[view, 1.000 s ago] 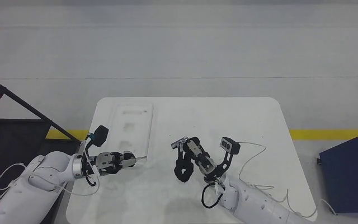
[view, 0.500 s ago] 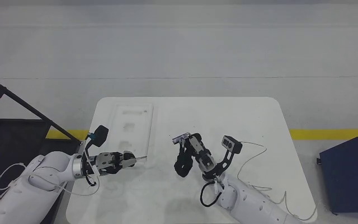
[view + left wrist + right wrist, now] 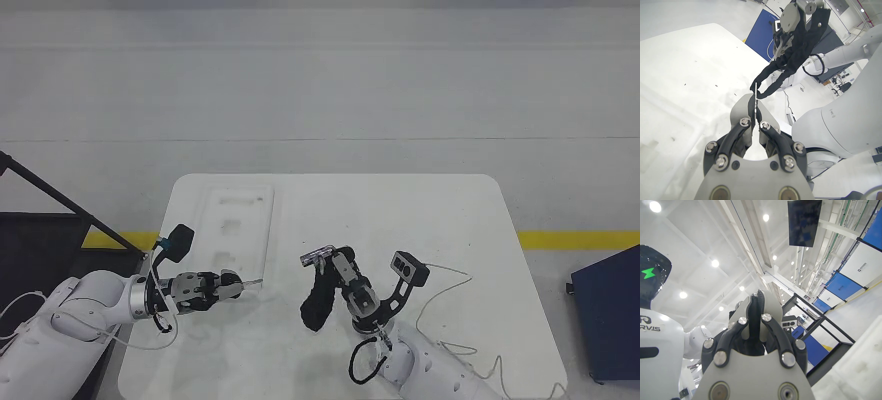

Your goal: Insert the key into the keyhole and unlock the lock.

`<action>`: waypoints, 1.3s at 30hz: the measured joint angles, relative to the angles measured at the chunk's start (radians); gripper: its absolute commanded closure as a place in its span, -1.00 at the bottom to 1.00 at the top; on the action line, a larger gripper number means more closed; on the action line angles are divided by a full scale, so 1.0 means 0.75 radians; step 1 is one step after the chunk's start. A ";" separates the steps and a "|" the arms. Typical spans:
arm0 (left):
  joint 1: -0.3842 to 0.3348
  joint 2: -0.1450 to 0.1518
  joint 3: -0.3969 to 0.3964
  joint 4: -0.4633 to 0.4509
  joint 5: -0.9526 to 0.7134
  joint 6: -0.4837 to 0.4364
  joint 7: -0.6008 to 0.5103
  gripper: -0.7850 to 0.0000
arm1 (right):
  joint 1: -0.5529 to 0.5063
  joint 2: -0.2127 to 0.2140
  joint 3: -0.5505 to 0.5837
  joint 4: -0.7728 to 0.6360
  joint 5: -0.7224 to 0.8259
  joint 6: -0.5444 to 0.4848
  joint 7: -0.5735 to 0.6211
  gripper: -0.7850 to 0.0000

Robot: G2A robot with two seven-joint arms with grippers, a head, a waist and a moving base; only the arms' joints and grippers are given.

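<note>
Silver and thin, the key (image 3: 755, 94) is pinched edge-on between the pads of the left gripper (image 3: 754, 106). The jaws are closed narrowly on its head, so the flat blade sticks out past the fingertips. In the top view this gripper sits left of centre in the lower part of the frame, with the blade pointing right, toward the lock (image 3: 320, 257). The lock is held above the table (image 3: 440, 220) at lower centre by the right gripper (image 3: 338, 270), which is clamped tight on it. Seen from the left wrist, the round silver end of the lock shows its keyhole (image 3: 809, 7) turned toward the key. A black cable loop (image 3: 317, 302) hangs down from the lock toward the bottom edge of the frame. Key and lock are apart, with a stretch of bare tabletop between the blade's tip and the hanging loop. A white foam tray (image 3: 237, 215) lies flat at the table's upper left, beyond the left gripper.
</note>
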 measured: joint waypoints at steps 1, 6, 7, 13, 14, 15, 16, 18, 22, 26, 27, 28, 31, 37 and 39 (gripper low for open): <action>0.000 0.000 0.000 0.000 0.000 0.000 0.000 1.00 | -0.007 0.004 0.010 0.007 -0.024 0.000 0.000 1.00; 0.000 0.000 0.000 0.000 0.000 0.000 0.000 1.00 | -0.045 0.022 0.076 0.011 -0.120 0.000 0.000 1.00; 0.000 0.000 0.000 0.000 0.000 0.000 0.000 1.00 | -0.052 0.023 0.084 0.007 -0.126 0.000 0.000 1.00; -0.001 0.000 0.000 -0.002 0.002 0.002 0.001 1.00 | -0.079 0.027 0.119 0.001 -0.155 0.000 0.000 1.00; -0.004 -0.001 0.002 -0.016 0.013 0.014 0.005 1.00 | -0.079 0.027 0.120 0.001 -0.155 0.000 0.000 1.00; -0.015 -0.003 0.010 -0.057 0.040 0.041 0.008 1.00 | -0.079 0.027 0.119 0.001 -0.155 0.000 0.000 1.00; -0.024 -0.005 0.022 -0.096 0.054 0.059 0.009 1.00 | -0.079 0.027 0.119 0.001 -0.155 0.000 0.000 1.00; -0.049 -0.009 0.061 -0.175 0.039 0.052 -0.006 1.00 | -0.079 0.027 0.119 0.001 -0.154 0.000 0.000 1.00; -0.114 -0.006 0.180 -0.241 -0.100 0.002 -0.012 1.00 | -0.079 0.027 0.119 0.001 -0.154 0.000 0.000 1.00; -0.215 0.009 0.320 -0.206 -0.221 0.003 -0.009 1.00 | -0.079 0.027 0.119 0.001 -0.154 0.000 0.000 1.00; -0.243 0.013 0.351 -0.185 -0.226 0.002 -0.008 1.00 | -0.079 0.027 0.119 0.001 -0.154 0.000 0.000 1.00; -0.261 0.016 0.368 -0.169 -0.231 0.001 -0.007 1.00 | -0.079 0.027 0.119 0.001 -0.154 0.000 0.000 1.00; -0.297 0.015 0.393 -0.125 -0.306 0.000 -0.006 1.00 | -0.079 0.027 0.119 0.001 -0.154 0.000 0.000 1.00; -0.315 -0.005 0.432 -0.035 -0.393 0.000 0.023 1.00 | -0.079 0.027 0.119 0.001 -0.154 0.000 0.000 1.00; -0.328 -0.012 0.452 -0.020 -0.426 0.000 0.017 1.00 | -0.079 0.027 0.119 0.001 -0.154 0.000 0.000 1.00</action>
